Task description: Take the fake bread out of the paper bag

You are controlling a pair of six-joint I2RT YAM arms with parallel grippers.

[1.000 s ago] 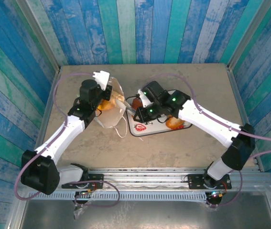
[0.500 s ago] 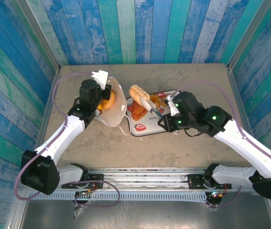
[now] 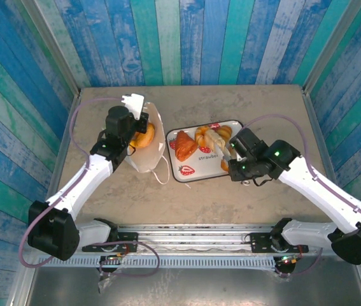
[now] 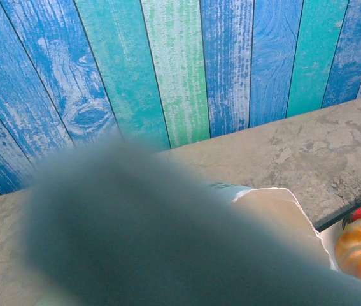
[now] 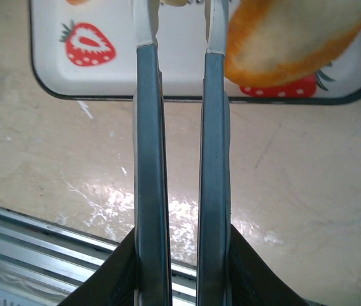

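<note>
Overhead, my left gripper [image 3: 138, 122] pinches the paper bag [image 3: 151, 154], my right gripper [image 3: 222, 146] clamps fake bread [image 3: 213, 135] over the tray [image 3: 196, 168]; wrist view resolves strawberries [image 5: 90, 43], lettering [image 3: 204, 150] unreadable.

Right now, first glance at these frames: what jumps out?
Blue and teal plank walls around the table are the loudest thing. Mid-table, a white strawberry-print tray carries glossy fake bread, with the right tool over its right half. Left of it sits the paper bag, an orange bun showing in its mouth and the left tool at its rim.
</note>
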